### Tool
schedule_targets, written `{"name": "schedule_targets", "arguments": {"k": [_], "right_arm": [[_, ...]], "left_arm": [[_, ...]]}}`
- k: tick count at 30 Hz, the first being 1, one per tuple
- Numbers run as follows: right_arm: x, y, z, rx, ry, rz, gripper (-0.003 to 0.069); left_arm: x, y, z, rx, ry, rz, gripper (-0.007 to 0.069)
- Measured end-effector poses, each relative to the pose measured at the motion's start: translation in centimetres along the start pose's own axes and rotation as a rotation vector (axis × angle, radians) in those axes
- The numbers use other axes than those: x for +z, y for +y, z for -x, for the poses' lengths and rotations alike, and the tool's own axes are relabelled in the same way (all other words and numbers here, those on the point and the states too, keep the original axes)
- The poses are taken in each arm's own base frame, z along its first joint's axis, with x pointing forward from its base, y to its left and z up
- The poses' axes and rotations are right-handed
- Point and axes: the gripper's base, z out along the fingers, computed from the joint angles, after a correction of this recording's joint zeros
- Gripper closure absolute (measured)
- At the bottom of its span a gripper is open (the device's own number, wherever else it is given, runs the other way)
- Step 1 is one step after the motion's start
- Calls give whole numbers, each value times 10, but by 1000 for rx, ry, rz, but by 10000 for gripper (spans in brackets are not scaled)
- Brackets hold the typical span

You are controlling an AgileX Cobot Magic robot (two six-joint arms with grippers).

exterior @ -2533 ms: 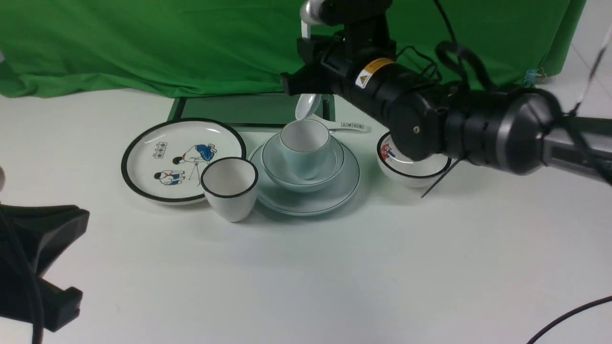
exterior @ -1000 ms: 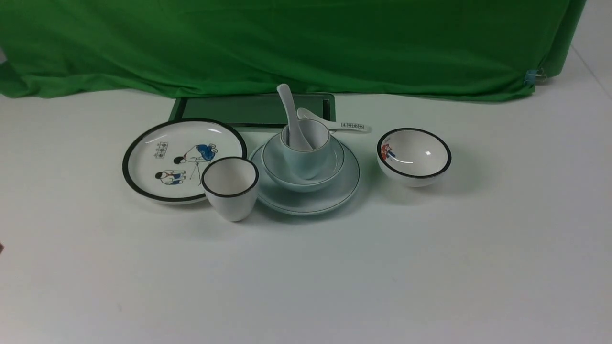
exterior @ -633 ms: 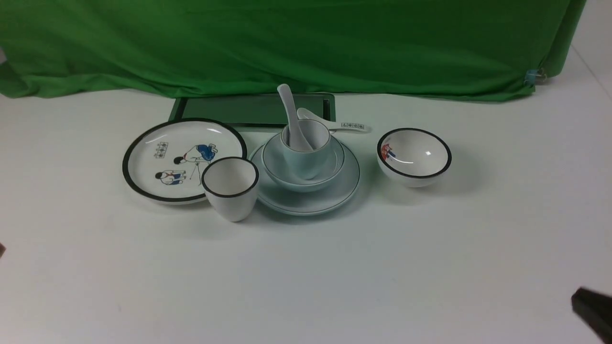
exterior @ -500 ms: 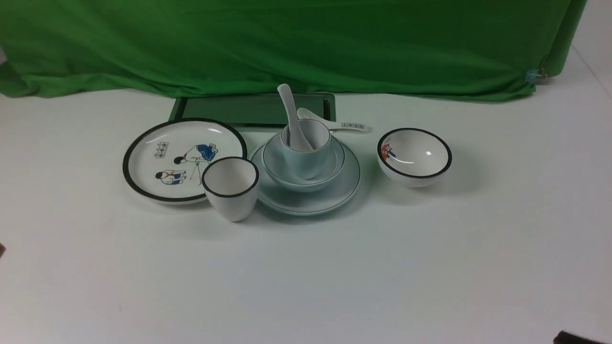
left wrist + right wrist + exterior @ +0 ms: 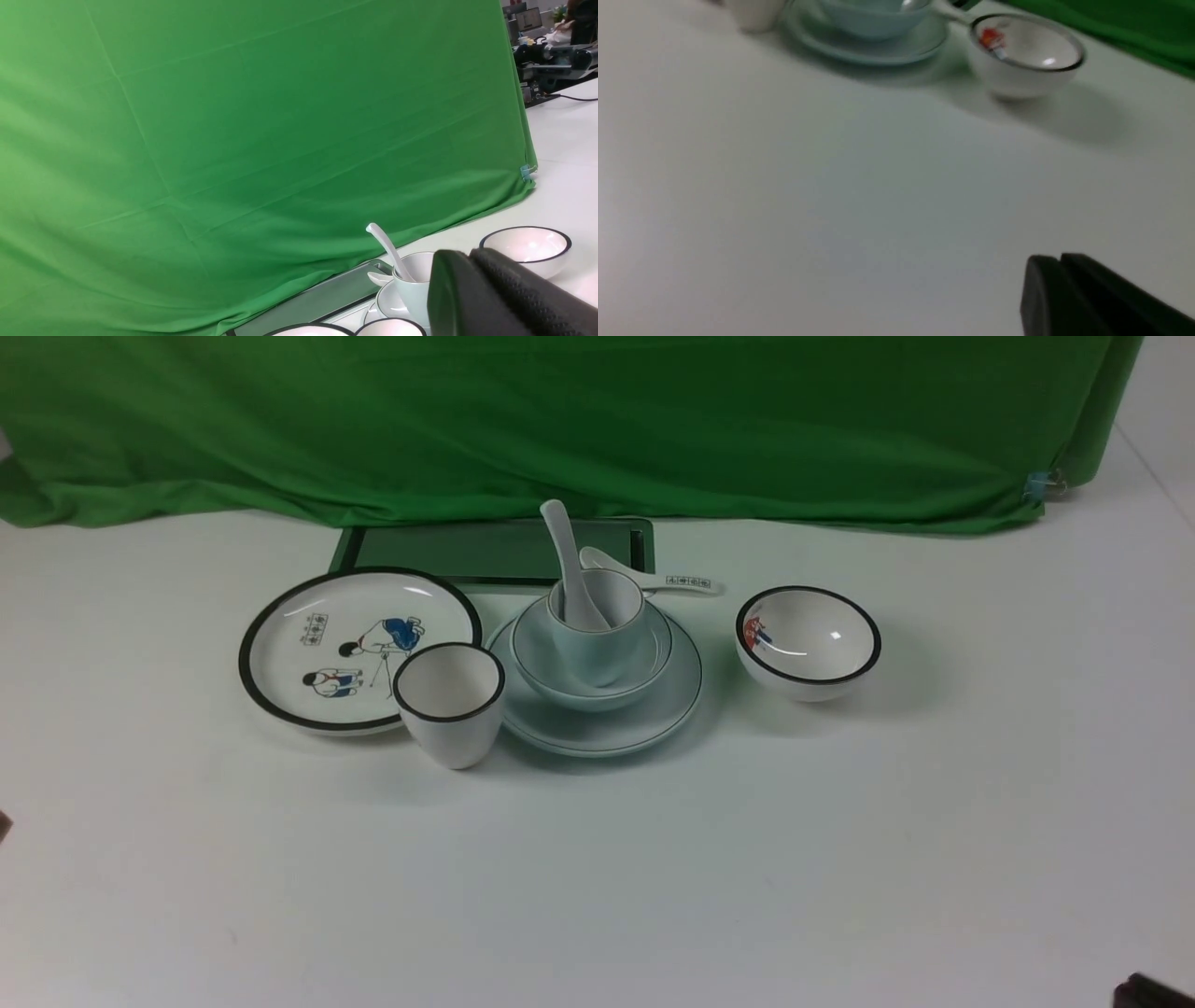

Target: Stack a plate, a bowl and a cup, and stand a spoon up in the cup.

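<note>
The pale blue plate lies mid-table with the plain bowl on it and the handleless cup inside the bowl. The plain white spoon stands in the cup, its handle leaning back-left. In the left wrist view the spoon and cup show just beyond my left gripper, which is shut and empty. My right gripper hovers low over bare table, fingers together with nothing between them, far from the plate. Only its dark tip shows in the front view's bottom right corner.
A black-rimmed cartoon plate and a black-rimmed white cup sit left of the stack. A small black-rimmed bowl sits to its right. A marked spoon and a dark tray lie behind, before the green cloth.
Earlier my right arm held the spoon over the cup. The spoon now stands in the cup, released, and the arm has pulled back to the bottom right corner.
</note>
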Motion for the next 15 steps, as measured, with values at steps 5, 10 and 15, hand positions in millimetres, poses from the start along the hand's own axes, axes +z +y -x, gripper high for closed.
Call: {"name": "schedule_targets", "arguments": {"k": [5, 10, 15], "right_arm": [[-11, -11, 2, 272, -92, -200, 579], [-13, -18, -1, 368, -87, -340, 576], [-13, -17, -9, 330, 3, -355, 571]], "left_arm": [[0, 0, 0, 0, 0, 0, 656], [0, 0, 0, 0, 0, 0, 656], [0, 0, 0, 0, 0, 0, 656]]}}
